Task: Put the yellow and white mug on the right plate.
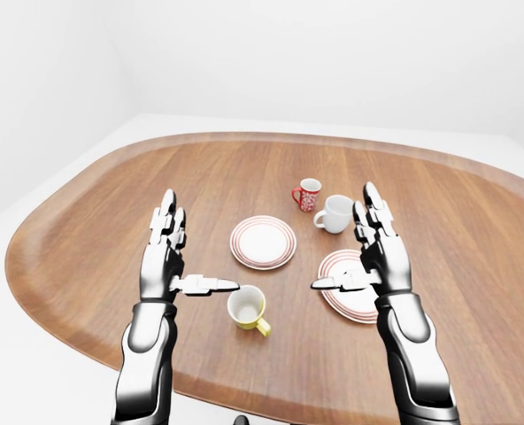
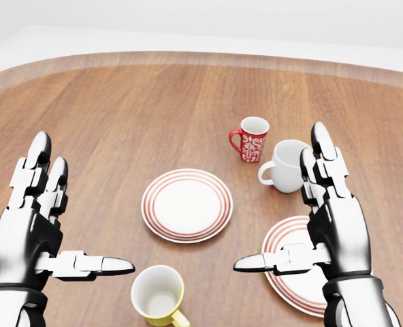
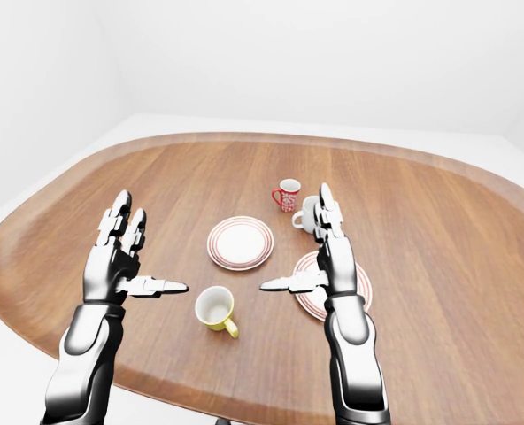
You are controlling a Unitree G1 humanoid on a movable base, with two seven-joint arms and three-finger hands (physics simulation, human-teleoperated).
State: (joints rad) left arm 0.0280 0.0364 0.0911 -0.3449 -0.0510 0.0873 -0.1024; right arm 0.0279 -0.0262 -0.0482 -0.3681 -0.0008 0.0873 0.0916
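Observation:
The yellow mug with a white inside [image 2: 158, 300] stands upright on the wooden table at the bottom of the head view, its handle pointing down and right. It sits between my two hands. The right plate [image 2: 288, 289], white with red rings, lies to the mug's right, partly hidden under my right hand. My left hand [image 2: 79, 218] is open, fingers up and thumb pointing right, to the left of the mug and holding nothing. My right hand [image 2: 283, 204] is open over the right plate, thumb pointing left, and empty.
A second red-ringed plate [image 2: 187, 204] lies at the middle. A red patterned mug [image 2: 251, 139] and a white mug [image 2: 286, 165] stand above the right plate, close to my right fingertips [image 2: 320, 139]. The oval table [image 2: 120, 109] has a raised rim.

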